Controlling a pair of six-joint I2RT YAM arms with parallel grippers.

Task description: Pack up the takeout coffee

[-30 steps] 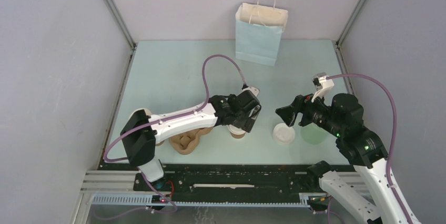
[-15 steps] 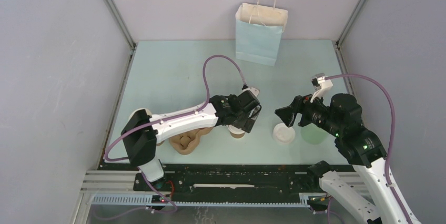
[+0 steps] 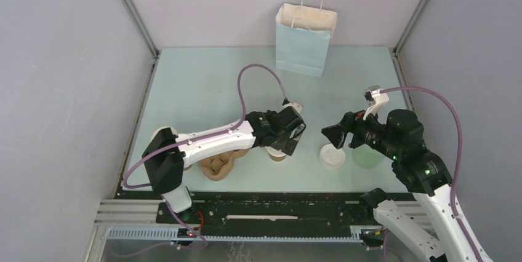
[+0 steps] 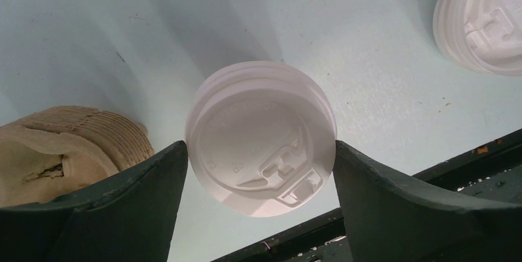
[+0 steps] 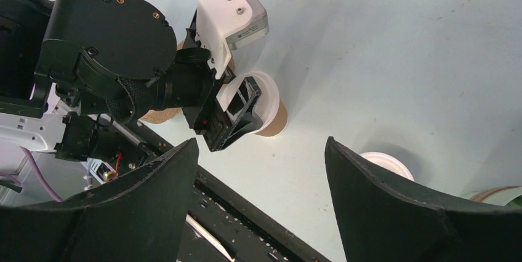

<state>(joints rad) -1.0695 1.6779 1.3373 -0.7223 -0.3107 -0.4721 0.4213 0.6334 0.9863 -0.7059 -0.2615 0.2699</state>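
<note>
Here, the small brown kraft paper cup (image 3: pixel 278 156) stands upright on the pale green surface (image 3: pixel 203 83) near its front edge. It is capped with a white plastic lid (image 4: pixel 261 142). It sits just beside the brown moulded-pulp carrier (image 3: pixel 216 166), not in any of its pockets. The left fingers (image 4: pixel 141 200) are spread wide and reach down on either side of the lid, with their tips right at its rim. Whether they press on it or merely flank it cannot be told. The right fingers (image 5: pixel 394 206) hang wide apart with nothing between them, above the surface and apart from the cup, near a short stack of white lids (image 3: pixel 332 156). A larger pale green cup (image 3: pixel 367 157) sits beside that stack, largely hidden under the right arm (image 3: pixel 425 170). At the back of the surface a light blue paper bag (image 3: pixel 306 40) with white cord handles stands upright.
</note>
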